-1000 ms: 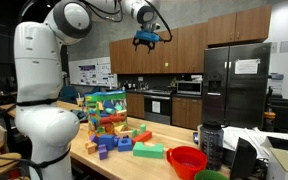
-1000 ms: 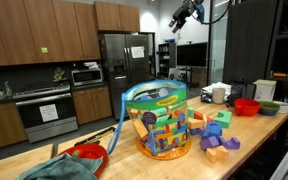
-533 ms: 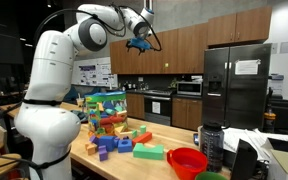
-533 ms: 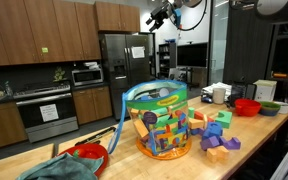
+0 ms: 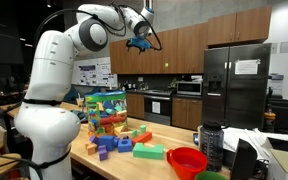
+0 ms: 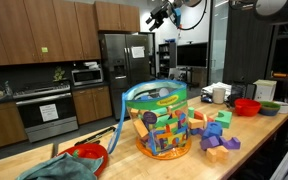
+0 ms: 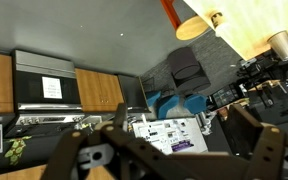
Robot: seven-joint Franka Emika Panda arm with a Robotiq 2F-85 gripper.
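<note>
Since a second ago the arm has swung round, and the gripper has slid a little sideways, high up in the air. Over the last half second it has moved only a little. Its two fingers stand wide apart in the wrist view and hold nothing. So no toy has been picked up, and the gripper is nowhere near one. The nearest thing is the basket of blocks. It stands on the wooden table, far below the gripper and well apart from it. Some loose blocks lie just beside the basket, a few close to the table's front edge in an exterior view. A red bowl sits near the table's edge too. Up high there is lots of open room around the gripper. Wooden cupboards show behind it, but how close they are cannot be told.
</note>
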